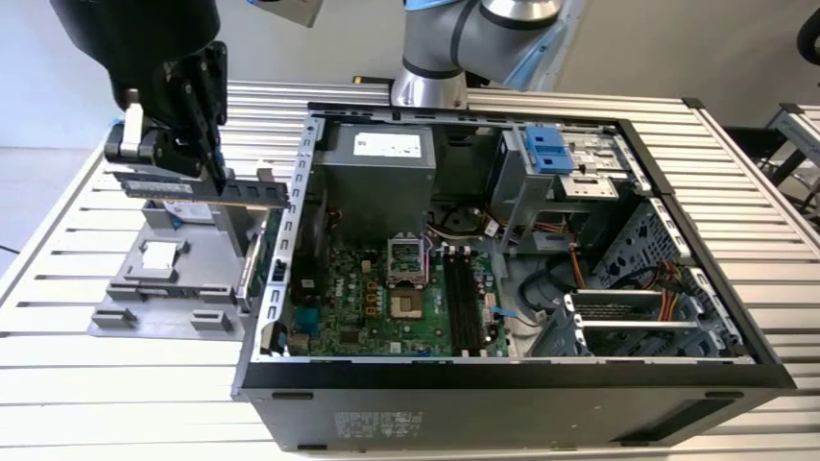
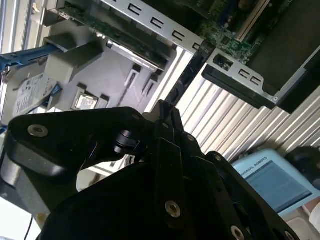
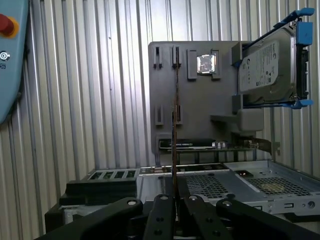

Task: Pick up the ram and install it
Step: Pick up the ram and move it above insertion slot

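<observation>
We see the black two-fingered gripper [image 1: 203, 171] clenched on the ram [image 1: 256, 196], a long, thin, dark circuit-board stick. It is held level over the grey plastic holder tray [image 1: 154, 288] on the ribbed metal table [image 1: 77, 384], at the exterior view's left of the open black computer case [image 1: 513, 379]. In the first wrist view the ram runs edge-on between the fingers, and a silver blue-framed hard drive [image 3: 265, 65] stands on edge at the tray's side.
</observation>
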Motion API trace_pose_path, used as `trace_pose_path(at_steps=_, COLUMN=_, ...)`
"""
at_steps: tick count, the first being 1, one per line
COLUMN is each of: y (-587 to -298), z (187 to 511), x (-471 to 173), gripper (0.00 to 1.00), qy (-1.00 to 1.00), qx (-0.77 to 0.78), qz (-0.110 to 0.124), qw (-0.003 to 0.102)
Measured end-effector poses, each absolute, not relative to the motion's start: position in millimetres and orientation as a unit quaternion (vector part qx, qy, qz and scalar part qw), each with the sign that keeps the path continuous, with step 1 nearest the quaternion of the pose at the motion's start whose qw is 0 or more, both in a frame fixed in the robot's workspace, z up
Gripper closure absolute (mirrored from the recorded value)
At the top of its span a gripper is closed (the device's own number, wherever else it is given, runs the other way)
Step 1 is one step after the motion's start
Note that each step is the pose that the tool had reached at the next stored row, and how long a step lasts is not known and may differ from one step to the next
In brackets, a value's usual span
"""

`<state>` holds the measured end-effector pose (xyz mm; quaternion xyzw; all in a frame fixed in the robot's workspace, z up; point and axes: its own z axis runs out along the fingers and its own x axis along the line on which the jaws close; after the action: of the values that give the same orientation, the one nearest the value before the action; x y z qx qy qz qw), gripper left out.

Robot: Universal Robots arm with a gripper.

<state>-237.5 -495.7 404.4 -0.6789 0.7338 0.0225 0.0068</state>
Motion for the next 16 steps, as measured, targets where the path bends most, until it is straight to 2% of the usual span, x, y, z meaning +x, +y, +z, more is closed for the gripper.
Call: trace_pose_path(at_steps=16, y=-496, z=404, x=-210, gripper=1.00, qy=0.734, qx=-0.679, qz=0.023, qw=0.007)
